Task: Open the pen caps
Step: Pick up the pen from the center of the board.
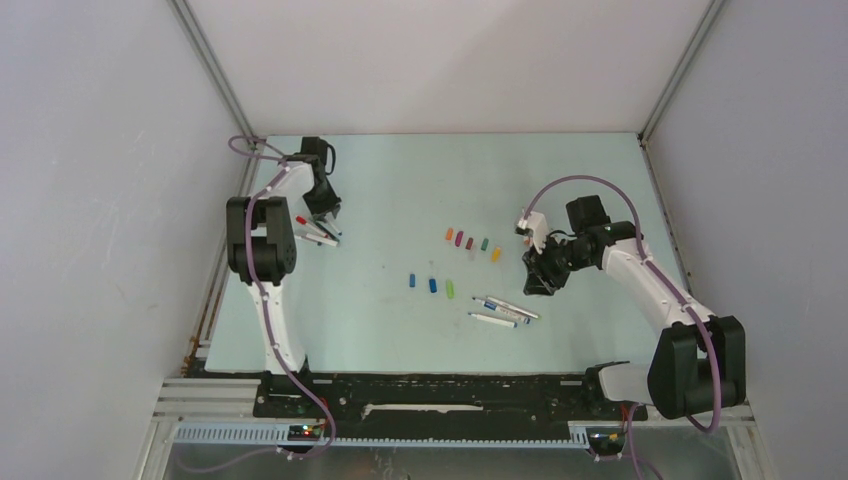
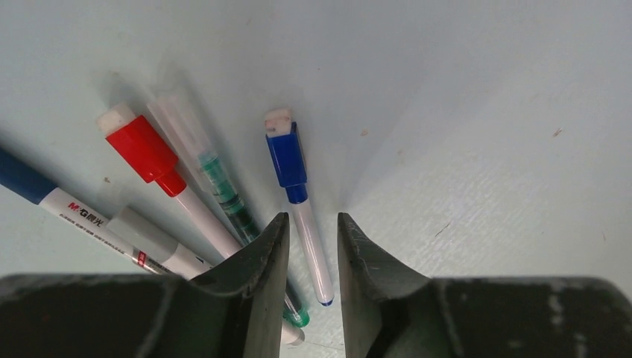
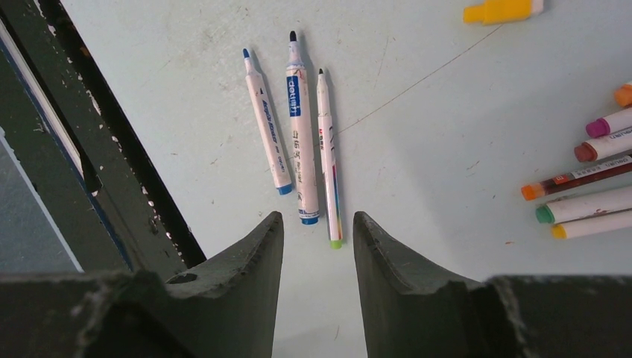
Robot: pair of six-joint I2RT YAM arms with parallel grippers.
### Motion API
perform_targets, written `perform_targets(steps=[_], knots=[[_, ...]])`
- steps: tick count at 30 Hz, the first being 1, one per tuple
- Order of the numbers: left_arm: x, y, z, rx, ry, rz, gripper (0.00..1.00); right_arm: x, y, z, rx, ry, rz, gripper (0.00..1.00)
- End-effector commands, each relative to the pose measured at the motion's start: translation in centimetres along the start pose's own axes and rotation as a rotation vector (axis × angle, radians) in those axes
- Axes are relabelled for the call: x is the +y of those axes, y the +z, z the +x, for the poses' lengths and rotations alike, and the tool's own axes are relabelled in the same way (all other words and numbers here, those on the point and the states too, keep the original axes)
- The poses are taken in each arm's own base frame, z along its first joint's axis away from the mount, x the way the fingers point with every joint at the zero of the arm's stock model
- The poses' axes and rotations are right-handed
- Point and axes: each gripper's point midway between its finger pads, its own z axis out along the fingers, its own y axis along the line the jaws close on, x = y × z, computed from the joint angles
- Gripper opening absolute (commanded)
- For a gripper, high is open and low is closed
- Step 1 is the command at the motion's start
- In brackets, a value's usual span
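My left gripper (image 2: 311, 218) (image 1: 325, 232) stands open low over a bunch of capped pens at the table's far left. Its jaws flank the white barrel of the blue-capped pen (image 2: 287, 160), with a gap on each side. Beside that pen lie a red-capped pen (image 2: 145, 149), a green pen with a clear cap (image 2: 216, 179) and a dark blue-capped pen (image 2: 19, 179). Loose pen caps (image 1: 470, 242) lie mid-table, with more (image 1: 422, 283) nearer; a yellow cap (image 3: 501, 10) shows in the right wrist view. My right gripper (image 3: 318, 216) (image 1: 540, 282) is open and holds nothing, just behind three uncapped pens (image 3: 302, 127) (image 1: 503, 311).
Several more pens with coloured ends (image 3: 596, 179) poke in from the right edge of the right wrist view. The black rail of the table's near edge (image 3: 112, 149) runs down that view's left side. Grey enclosure walls (image 1: 110, 200) close in the table.
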Motion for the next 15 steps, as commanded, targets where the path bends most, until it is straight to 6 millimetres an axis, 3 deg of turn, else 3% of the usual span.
perform_targets(steps=[1, 6, 15], knots=[[-0.5, -1.2, -1.7, -0.028, 0.011, 0.027, 0.32, -0.6, -1.5, -2.0, -0.057, -0.063, 0.046, 0.42], [-2.8, -1.8, -0.7, 0.004, 0.042, 0.125, 0.20, -0.9, -2.1, -2.0, -0.072, -0.059, 0.067, 0.42], [-3.9, -2.2, 1.3, 0.061, 0.106, 0.135, 0.21, -0.9, -2.6, -2.2, -0.090, -0.062, 0.075, 0.42]])
